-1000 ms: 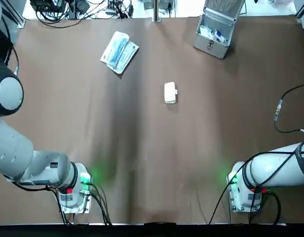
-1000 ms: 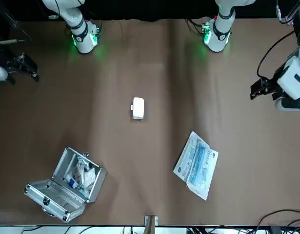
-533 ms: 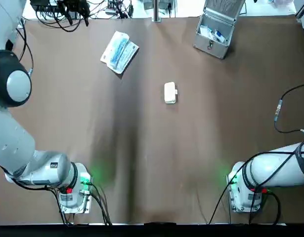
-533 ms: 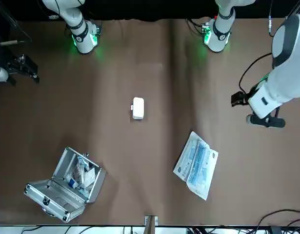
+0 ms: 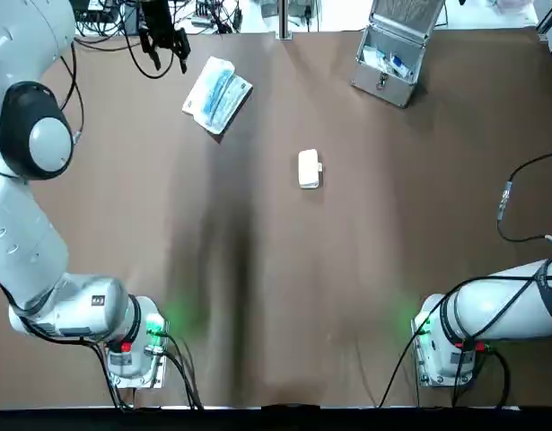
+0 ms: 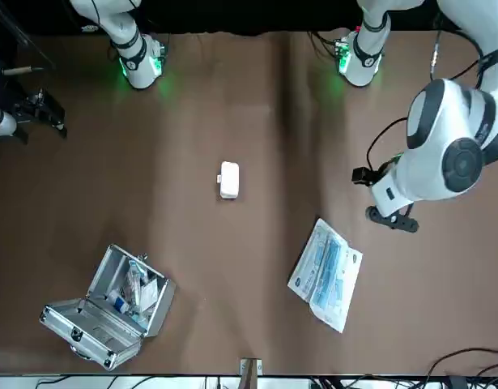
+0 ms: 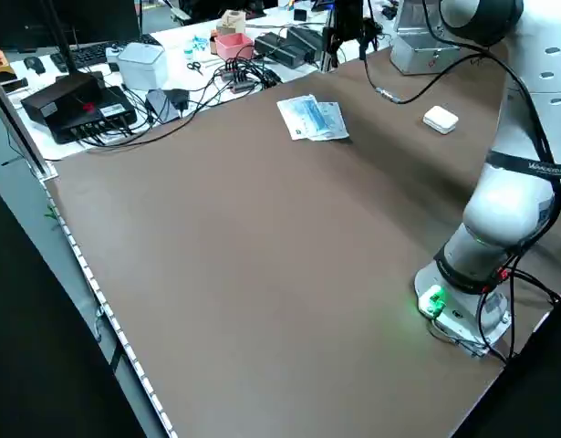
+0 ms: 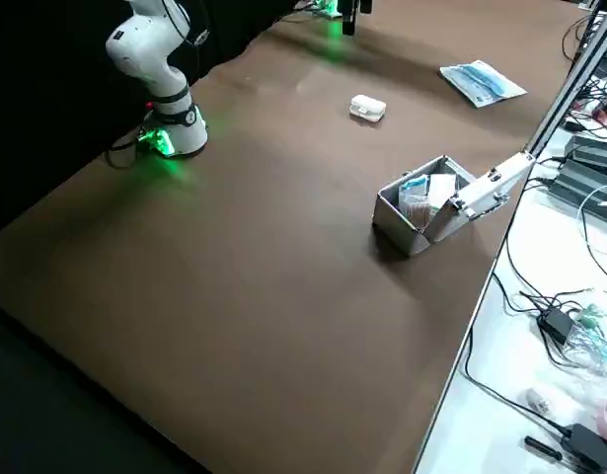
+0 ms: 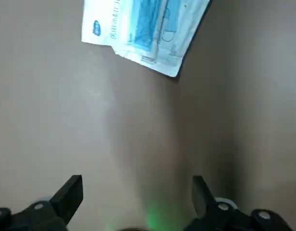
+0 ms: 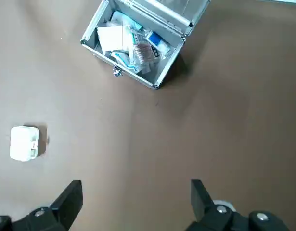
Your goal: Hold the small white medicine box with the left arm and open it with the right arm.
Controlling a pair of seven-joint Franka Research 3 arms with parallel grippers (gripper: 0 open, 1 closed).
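Left gripper [image 5: 168, 56] hangs high over the table, short of the mask packet [image 5: 216, 94]. The small white medicine box [image 5: 309, 168] lies mid-table, with bare cloth all round it. Left wrist view: fingers [image 9: 70, 190] spread wide, holding nothing. Right wrist view: right gripper [image 10: 135, 190] equally wide and empty, well clear of the box and of the open metal case [image 10: 138, 48].
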